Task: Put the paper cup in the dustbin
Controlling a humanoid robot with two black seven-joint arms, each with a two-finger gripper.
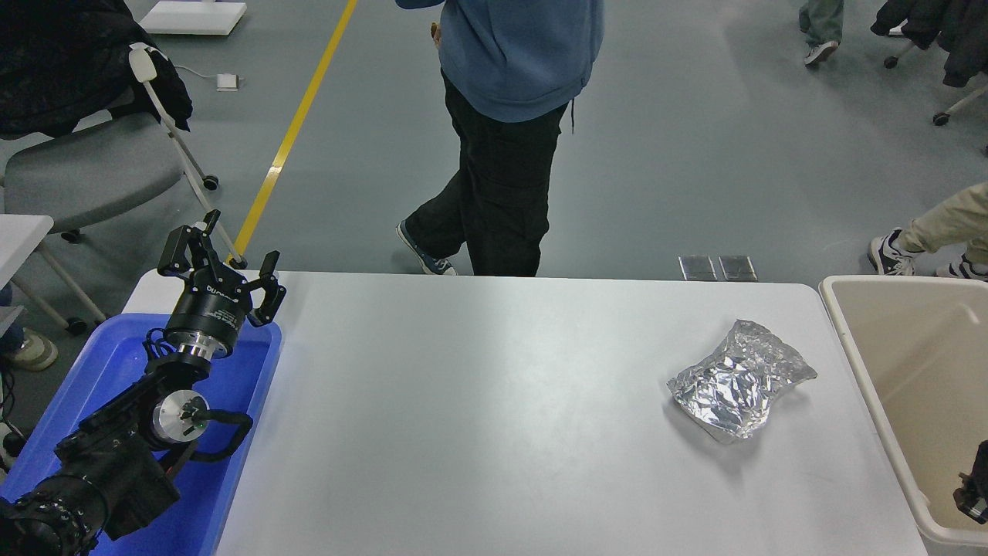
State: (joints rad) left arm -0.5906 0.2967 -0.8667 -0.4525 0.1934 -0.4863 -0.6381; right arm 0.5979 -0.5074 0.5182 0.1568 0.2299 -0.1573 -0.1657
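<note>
The beige dustbin (903, 340) stands against the table's right end, cut off by the picture's right edge. The paper cup does not show in this view; the visible part of the bin's inside is bare. Only a small black piece of my right gripper (976, 485) shows at the right edge, low over the bin, too little to tell its state. My left gripper (220, 259) is open and parked over the far corner of the blue tray (231, 463) at the lower left.
A crumpled silver foil bag (739, 380) lies on the white table (478, 401) near its right end. A person (509, 123) in a blue top walks past the far edge. A grey chair (85, 170) stands at the far left.
</note>
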